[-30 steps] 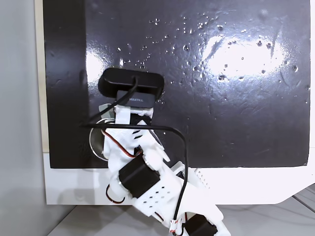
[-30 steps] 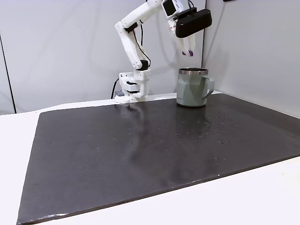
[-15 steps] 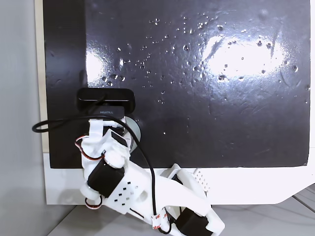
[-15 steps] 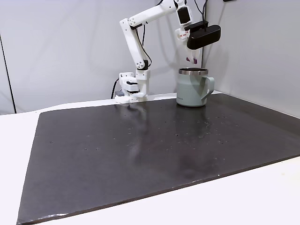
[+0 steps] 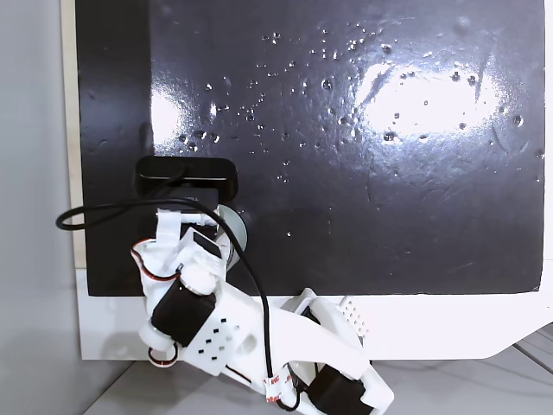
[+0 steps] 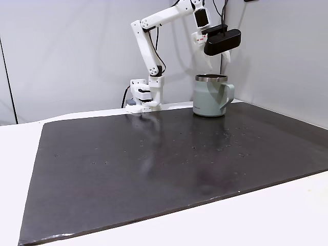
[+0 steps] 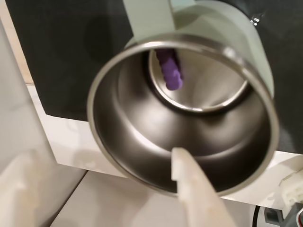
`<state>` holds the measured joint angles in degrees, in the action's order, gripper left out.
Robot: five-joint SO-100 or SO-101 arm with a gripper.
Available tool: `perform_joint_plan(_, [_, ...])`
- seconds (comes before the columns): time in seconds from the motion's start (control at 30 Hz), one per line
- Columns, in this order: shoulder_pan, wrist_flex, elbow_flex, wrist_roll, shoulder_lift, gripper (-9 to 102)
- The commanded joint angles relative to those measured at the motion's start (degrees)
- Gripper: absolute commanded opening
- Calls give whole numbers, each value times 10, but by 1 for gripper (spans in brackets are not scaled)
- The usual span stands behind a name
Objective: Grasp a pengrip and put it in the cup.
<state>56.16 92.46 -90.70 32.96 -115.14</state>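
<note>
Wrist view: I look straight down into the cup [image 7: 142,156]. Steel interior, shiny, rim a full ring; pale green outer wall and the handle show at the top of the picture. The pengrip [image 7: 169,71] lies on the cup's bottom, purple, ribbed, near the far edge of the floor toward the handle side. It touches neither of my fingers. My claw [image 7: 102,187] is spread: one finger [image 7: 194,189] juts up from the lower edge over the near rim, the other is a pale blur at the lower left corner, with a wide gap between them and nothing held. Side fixed view: my arm [image 6: 154,31] reaches up from its base at the back of the mat [image 6: 154,174] and over to the right, the black camera [image 6: 222,41] on my wrist hanging above the cup [image 6: 210,100]. A pale finger [image 6: 226,55] hangs below the camera, above the rim and clear of it. The cup stands upright on the mat's far right part, handle to the right in this view, just right of my base. Top fixed view: my arm [image 5: 216,320] comes in from the bottom edge, the camera [image 5: 185,175] sitting over the mat's lower left corner; a curved sliver of the cup's rim [image 5: 237,229] peeks out to the right of my wrist. Mat [image 5: 389,173] dark, glossy, speckled with small droplets or flecks. White table edge below it.
</note>
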Motion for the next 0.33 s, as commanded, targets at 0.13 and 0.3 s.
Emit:
perform_joint_plan(0.13, [3, -15, 7, 6, -28, 33])
perform_joint_plan(0.3, [3, -11, 7, 9, -31, 33])
